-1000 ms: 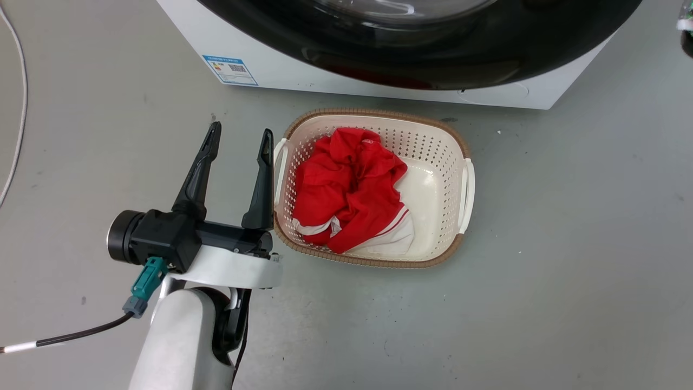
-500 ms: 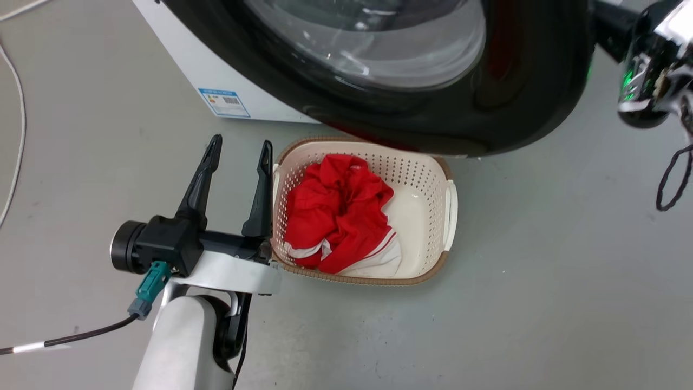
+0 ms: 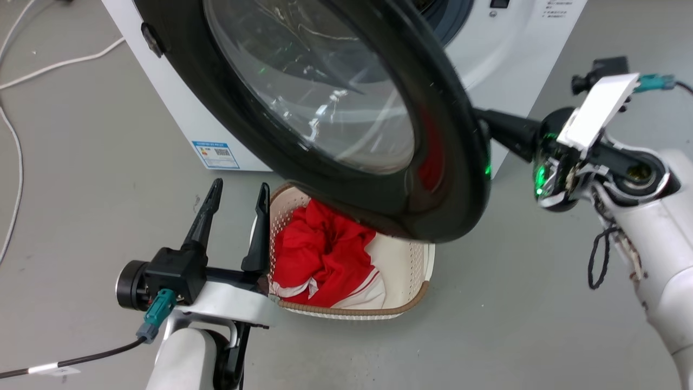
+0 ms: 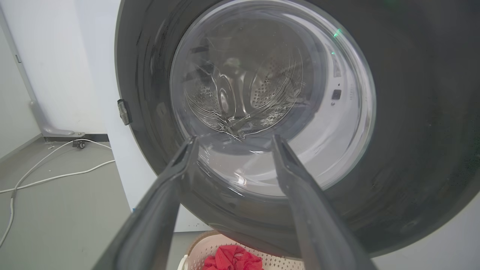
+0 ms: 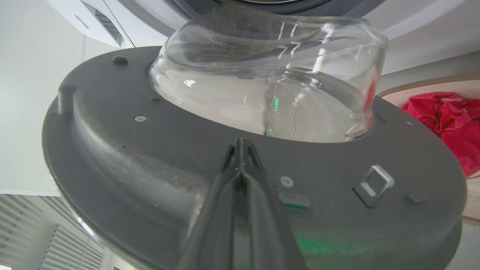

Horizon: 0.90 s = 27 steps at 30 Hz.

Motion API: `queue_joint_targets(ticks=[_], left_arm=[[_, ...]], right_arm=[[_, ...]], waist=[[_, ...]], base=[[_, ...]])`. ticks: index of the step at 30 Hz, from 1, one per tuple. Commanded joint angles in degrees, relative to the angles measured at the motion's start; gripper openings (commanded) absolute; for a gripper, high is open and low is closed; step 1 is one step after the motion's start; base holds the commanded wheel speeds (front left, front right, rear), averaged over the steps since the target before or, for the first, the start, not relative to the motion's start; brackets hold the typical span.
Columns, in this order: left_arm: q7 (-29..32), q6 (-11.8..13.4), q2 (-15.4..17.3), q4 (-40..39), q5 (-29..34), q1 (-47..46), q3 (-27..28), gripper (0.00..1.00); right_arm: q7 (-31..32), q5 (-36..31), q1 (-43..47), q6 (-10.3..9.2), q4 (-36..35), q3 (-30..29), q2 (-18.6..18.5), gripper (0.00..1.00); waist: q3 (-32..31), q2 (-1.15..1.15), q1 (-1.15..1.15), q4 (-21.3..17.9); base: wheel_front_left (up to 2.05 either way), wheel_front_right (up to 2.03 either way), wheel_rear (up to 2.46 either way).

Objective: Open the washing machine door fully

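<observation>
Grey floor (image 3: 541, 303) below; right claw (image 5: 240, 144), clenched empty, seemingly presses the washing machine door (image 3: 449, 162) from behind; left claw (image 3: 240, 186) released, lower left.

Left gripper (image 4: 234, 138) spread wide, aimed at washing machine door (image 4: 412, 112) glass. Basket (image 4: 279, 259) with red cloth (image 4: 232, 261) below door. White cable (image 4: 56, 176) on floor (image 4: 75, 221), left.

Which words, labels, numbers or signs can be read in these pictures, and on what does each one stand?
Nothing can be read for certain.
Blue sticker on the washing machine front: print and a square code, too small to read.
Small print at the machine's upper right: too small.
Grey lettering on its top panel: blurred.
</observation>
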Motion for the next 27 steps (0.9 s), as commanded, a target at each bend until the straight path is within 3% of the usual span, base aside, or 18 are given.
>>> queue_joint_targets(ticks=[1, 15, 27], left_arm=[[-0.14, 0.14, -0.04, 0.26, 0.14, 0.91, -0.10, 1.00], [-0.14, 0.19, -0.05, 1.50, -0.62, 3.67, -1.13, 1.00], [-0.14, 0.52, -0.04, 1.65, -1.09, 3.96, -1.54, 1.00]], right_arm=[[0.65, 0.24, 2.12, 0.00, -1.33, 0.83, 0.94, 0.00], [1.60, 1.95, 11.54, 0.01, -10.00, 5.57, 4.66, 0.00], [-0.59, 2.23, 16.13, 0.00, -16.40, 9.34, 5.76, 0.00]], waist=[[-1.29, 0.00, 0.00, -0.47], [-5.66, 0.00, 0.00, -0.36], [-6.42, 0.00, 0.00, -0.52]], base=[[0.00, 0.00, 0.00], [0.00, 0.00, 0.00], [0.00, 0.00, 0.00]])
